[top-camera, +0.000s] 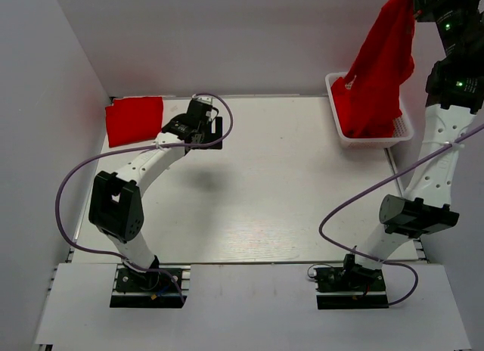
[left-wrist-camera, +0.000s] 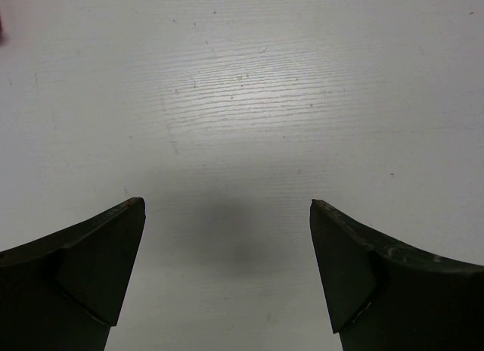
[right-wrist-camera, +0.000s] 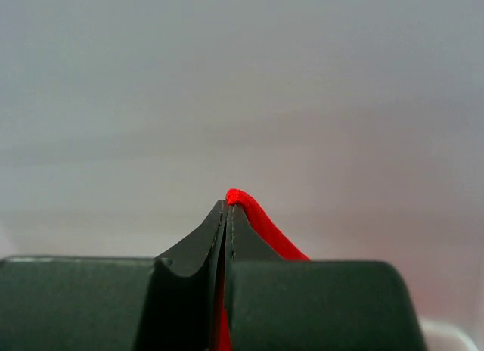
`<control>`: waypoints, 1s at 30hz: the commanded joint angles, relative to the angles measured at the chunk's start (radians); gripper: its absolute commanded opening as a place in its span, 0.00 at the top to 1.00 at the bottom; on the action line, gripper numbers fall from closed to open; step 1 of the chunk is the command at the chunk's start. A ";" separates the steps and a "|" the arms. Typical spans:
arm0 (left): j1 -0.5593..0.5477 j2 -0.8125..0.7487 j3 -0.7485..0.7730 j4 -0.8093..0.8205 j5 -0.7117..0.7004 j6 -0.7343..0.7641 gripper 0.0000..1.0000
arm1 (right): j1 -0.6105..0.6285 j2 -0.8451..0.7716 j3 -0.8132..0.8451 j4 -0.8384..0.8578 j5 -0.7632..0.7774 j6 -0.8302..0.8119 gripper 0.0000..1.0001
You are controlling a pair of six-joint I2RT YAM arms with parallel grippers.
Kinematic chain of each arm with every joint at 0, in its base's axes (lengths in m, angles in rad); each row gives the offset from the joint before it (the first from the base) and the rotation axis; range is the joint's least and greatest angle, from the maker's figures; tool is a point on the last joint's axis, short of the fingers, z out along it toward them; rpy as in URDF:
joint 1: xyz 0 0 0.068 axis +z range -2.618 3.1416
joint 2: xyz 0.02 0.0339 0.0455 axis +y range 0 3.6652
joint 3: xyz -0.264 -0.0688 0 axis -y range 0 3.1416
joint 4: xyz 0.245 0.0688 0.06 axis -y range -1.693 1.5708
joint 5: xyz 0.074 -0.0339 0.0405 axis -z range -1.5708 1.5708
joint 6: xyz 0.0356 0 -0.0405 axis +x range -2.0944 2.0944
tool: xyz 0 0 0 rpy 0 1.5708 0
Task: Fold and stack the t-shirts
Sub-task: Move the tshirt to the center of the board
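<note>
T-shirt (top-camera: pixel 382 63) hangs pinched in right gripper (right-wrist-camera: pixel 227 207), seemingly trailing into basket (top-camera: pixel 370 143); left gripper (left-wrist-camera: pixel 227 207) gapes above table (left-wrist-camera: pixel 242 79).

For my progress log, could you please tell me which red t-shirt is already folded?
The folded t-shirt lies at the far-left table corner; the other t-shirt hangs unfolded from the right gripper over the basket.
</note>
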 commanded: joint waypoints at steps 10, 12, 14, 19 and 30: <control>0.037 -0.057 0.075 -0.037 -0.069 -0.003 0.00 | 0.117 -0.053 0.121 0.430 -0.254 0.341 1.00; 0.046 -0.066 0.085 -0.037 -0.069 -0.003 0.00 | 0.165 -0.042 0.130 0.466 -0.232 0.355 1.00; 0.056 -0.066 0.095 -0.037 -0.059 -0.003 0.00 | 0.210 -0.031 0.155 0.505 -0.225 0.374 1.00; 0.066 -0.066 0.119 -0.067 -0.056 -0.003 0.00 | 0.316 -0.041 0.078 0.513 -0.261 0.400 1.00; 0.085 -0.120 0.056 -0.253 -0.191 -0.159 0.00 | 0.572 -0.237 -1.031 0.211 -0.441 -0.091 1.00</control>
